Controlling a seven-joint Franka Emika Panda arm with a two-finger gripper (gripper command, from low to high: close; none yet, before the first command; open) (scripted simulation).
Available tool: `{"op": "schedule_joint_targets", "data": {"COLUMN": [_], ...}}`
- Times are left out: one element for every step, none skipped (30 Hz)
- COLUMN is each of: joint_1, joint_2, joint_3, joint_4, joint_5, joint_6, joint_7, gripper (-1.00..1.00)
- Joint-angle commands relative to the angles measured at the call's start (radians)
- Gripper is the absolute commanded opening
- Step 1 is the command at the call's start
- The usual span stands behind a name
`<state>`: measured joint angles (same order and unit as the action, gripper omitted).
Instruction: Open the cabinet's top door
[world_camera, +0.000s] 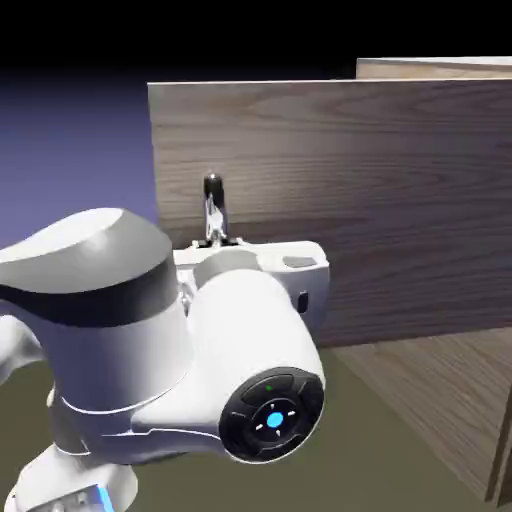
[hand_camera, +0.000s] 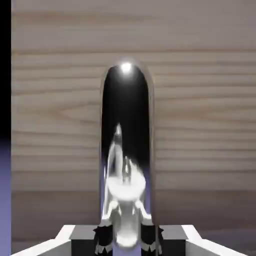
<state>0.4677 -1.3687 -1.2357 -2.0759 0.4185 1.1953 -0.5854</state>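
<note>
While the white arm (world_camera: 150, 340) fills the near foreground of the exterior view, its claw (hand_camera: 126, 237) is clamped shut on the silver handle (hand_camera: 126, 150), which runs up from between the two fingertips (hand_camera: 102, 239) in the hand view. Directly behind the handle lies the top door (world_camera: 340, 190), a grey-brown wood-grain panel swung out from the cabinet (world_camera: 450, 400), whose body stands beyond the claw and to the exterior view's right.
</note>
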Motion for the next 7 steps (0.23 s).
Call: {"op": "schedule_joint_targets", "data": {"joint_1": [0.028, 0.056, 0.084, 0.112, 0.14, 0.168, 0.193], "joint_2": [0.0, -0.001, -0.001, -0.002, -0.003, -0.005, -0.006], "joint_3": [-0.01, -0.02, -0.03, -0.038, -0.047, -0.054, -0.061], "joint_4": [0.036, 0.072, 0.109, 0.145, 0.181, 0.218, 0.25], "joint_5": [-0.005, -0.01, -0.014, -0.017, -0.02, -0.022, -0.024], "joint_6": [-0.025, -0.051, -0.076, -0.102, -0.126, -0.151, -0.173], "joint_7": [0.006, 0.012, 0.018, 0.025, 0.032, 0.039, 0.046], "gripper": [-1.0, -1.0, -1.0, -1.0, -1.0, -1.0, -1.0]}}
